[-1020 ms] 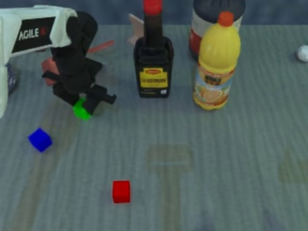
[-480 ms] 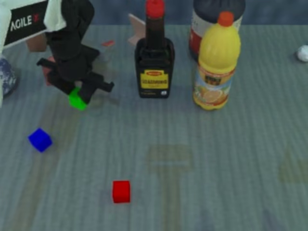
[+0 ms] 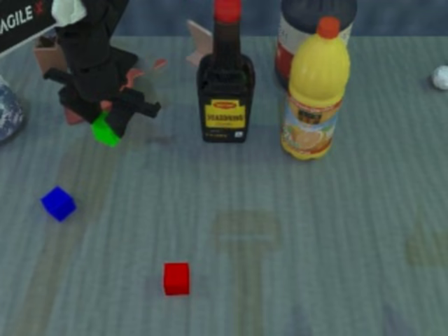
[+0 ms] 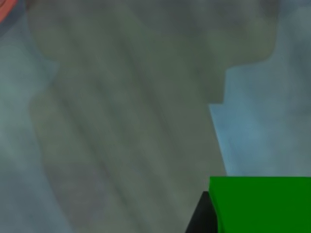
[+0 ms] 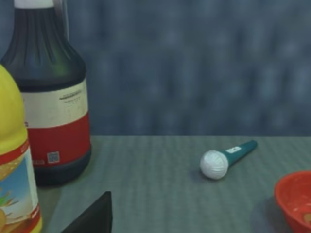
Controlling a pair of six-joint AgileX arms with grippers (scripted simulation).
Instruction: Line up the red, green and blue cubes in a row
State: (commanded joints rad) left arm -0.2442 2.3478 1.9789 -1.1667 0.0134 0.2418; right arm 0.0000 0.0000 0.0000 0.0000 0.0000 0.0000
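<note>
My left gripper (image 3: 107,124) hangs over the back left of the table, shut on the green cube (image 3: 106,131). That cube fills a corner of the left wrist view as a green block (image 4: 260,204), held clear of the tabletop. The blue cube (image 3: 58,203) rests on the table at the left, nearer the front than the gripper. The red cube (image 3: 176,278) lies alone near the front, left of centre. My right gripper (image 5: 97,218) is outside the top view; only a dark tip of it shows in the right wrist view.
A dark sauce bottle (image 3: 224,91), a yellow juice bottle (image 3: 315,98) and a large dark jar (image 3: 308,28) stand along the back. A white-headed microphone (image 5: 224,159) and a red bowl (image 5: 296,199) lie at the far right. A small brown box (image 3: 47,52) sits behind the left arm.
The left gripper has carried the green cube up off the table and towards the back left. The blue and red cubes have not moved.
</note>
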